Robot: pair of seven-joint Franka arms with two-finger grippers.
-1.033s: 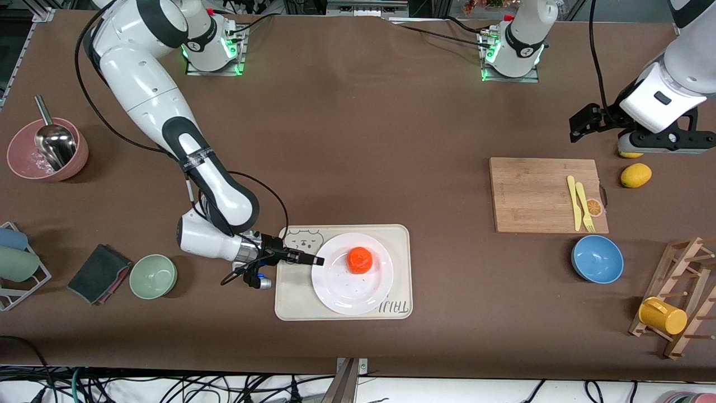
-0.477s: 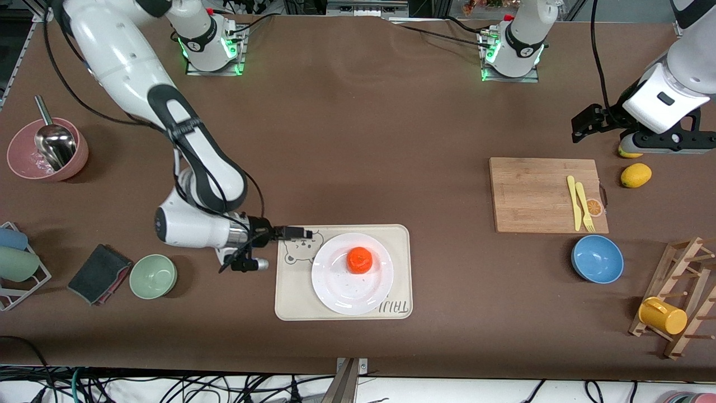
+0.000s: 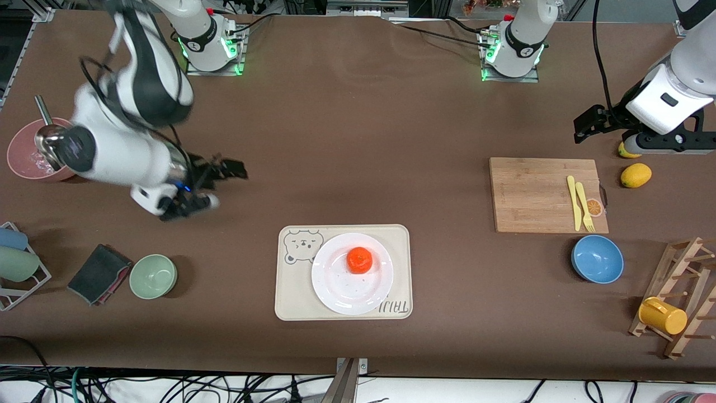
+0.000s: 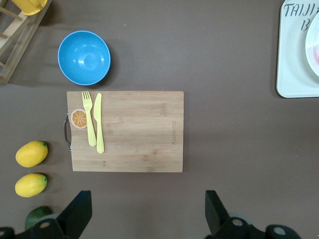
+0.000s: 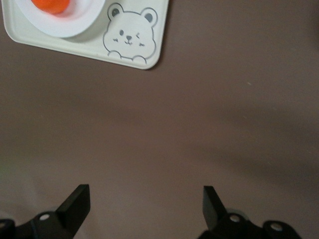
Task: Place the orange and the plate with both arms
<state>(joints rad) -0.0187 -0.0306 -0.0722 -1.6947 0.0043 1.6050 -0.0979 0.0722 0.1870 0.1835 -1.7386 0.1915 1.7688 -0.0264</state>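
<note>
The orange (image 3: 359, 259) sits on the white plate (image 3: 348, 292), which rests on a cream bear-printed tray (image 3: 291, 305) near the front edge. My right gripper (image 3: 232, 169) hangs open and empty over bare table between the tray and the pink bowl. In the right wrist view the gripper (image 5: 144, 206) has only tabletop between its fingers, with the orange (image 5: 50, 4), plate (image 5: 72, 26) and tray (image 5: 130, 36) at the edge. My left gripper (image 3: 671, 144) waits open and empty in the air near the lemons, with bare table between its jaws (image 4: 144, 214).
A cutting board (image 3: 531, 193) carries a yellow knife and fork (image 3: 579, 202). Around it are a lemon (image 3: 636, 175), a blue bowl (image 3: 597, 259) and a wooden rack with a yellow mug (image 3: 663, 315). At the right arm's end are a pink bowl with ladle (image 3: 47, 150), a green bowl (image 3: 153, 276) and a dark cloth (image 3: 100, 273).
My right gripper let go of the plate's rim, opened, and swung up and away from the tray toward the pink bowl. The plate and orange stayed put. The left arm barely moved.
</note>
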